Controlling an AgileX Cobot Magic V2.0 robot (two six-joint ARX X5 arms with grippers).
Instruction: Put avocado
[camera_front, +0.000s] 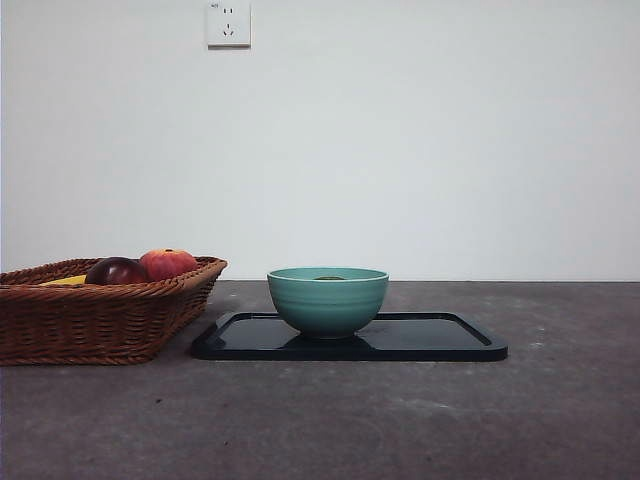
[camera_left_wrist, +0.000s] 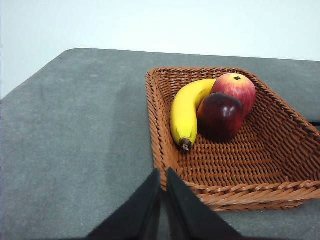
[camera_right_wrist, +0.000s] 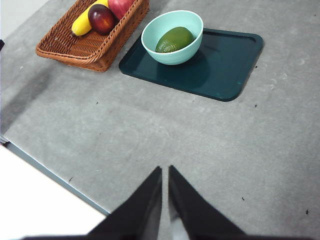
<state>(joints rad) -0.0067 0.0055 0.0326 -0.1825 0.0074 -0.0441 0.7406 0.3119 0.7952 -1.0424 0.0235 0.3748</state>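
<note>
Olive-green avocado (camera_right_wrist: 174, 39) seated in teal bowl (camera_right_wrist: 172, 37) on tray (camera_right_wrist: 220, 65); left gripper (camera_left_wrist: 162, 172), right gripper (camera_right_wrist: 165, 170) clenched, empty, parked clear.

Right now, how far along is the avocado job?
Looks done: the avocado lies inside the teal bowl, which stands on the dark tray. Nothing is in hand: the left pincer is shut and empty by the wicker basket, and the right pincer is shut and empty over bare table, away from the tray. The banana, maroon fruit and red-orange fruit sit in the basket. Nothing visibly left.
</note>
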